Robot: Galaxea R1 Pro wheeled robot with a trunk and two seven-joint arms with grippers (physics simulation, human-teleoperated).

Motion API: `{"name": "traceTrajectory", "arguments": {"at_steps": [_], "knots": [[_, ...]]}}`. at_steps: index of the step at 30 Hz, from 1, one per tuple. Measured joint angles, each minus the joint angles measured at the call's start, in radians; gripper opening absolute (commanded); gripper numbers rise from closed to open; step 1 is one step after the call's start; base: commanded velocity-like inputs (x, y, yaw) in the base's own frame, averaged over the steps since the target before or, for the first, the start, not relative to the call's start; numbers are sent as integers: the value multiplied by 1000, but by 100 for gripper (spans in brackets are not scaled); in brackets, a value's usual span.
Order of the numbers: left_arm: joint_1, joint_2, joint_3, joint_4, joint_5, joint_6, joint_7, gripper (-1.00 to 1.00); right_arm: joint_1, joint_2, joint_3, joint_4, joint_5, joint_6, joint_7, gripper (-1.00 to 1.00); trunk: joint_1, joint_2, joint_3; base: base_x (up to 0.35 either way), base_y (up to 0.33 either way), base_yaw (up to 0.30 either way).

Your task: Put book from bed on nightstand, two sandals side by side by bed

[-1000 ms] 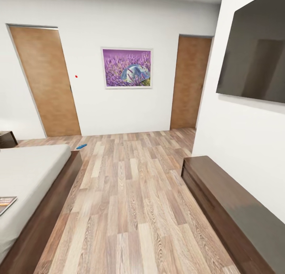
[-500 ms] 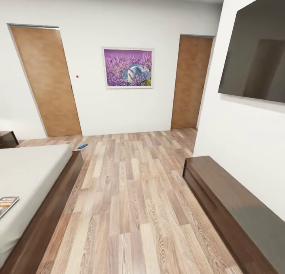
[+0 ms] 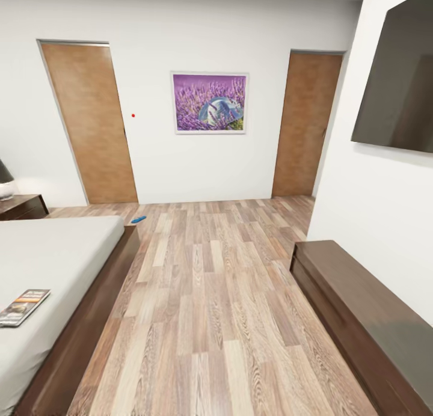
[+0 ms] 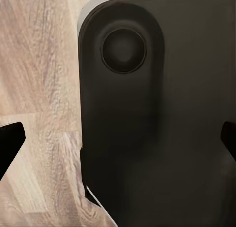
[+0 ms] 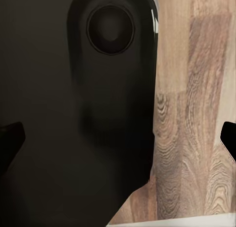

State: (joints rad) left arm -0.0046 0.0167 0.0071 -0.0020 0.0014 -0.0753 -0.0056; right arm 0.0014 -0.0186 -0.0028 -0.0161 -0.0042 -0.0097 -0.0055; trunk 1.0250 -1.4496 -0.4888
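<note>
1. Right now you are looking at the bed [image 3: 54, 253]; the book [image 3: 24, 306] is lying on its mattress near the foot.
2. One sandal [image 3: 139, 219] is lying just beyond the bed's far corner.
3. Both grippers' fingers [image 4: 10, 143] [image 5: 10, 138] are sitting spread wide, holding nothing.

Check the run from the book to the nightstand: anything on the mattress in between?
Nothing visible does. The book lies near the bed's near edge; bare grey mattress runs from it to the nightstand at the far end. A lamp stands on the nightstand's top, partly cut off by the picture's edge.
</note>
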Motion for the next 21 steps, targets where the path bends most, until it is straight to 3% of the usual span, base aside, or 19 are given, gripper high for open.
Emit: {"name": "traceTrajectory", "arguments": {"at_steps": [21], "knots": [[-1, -1, -1, 0, -1, -3, 1, 100, 0, 0, 0, 0, 1, 0, 0, 100, 0, 0, -4, 0, 1, 268]]}}
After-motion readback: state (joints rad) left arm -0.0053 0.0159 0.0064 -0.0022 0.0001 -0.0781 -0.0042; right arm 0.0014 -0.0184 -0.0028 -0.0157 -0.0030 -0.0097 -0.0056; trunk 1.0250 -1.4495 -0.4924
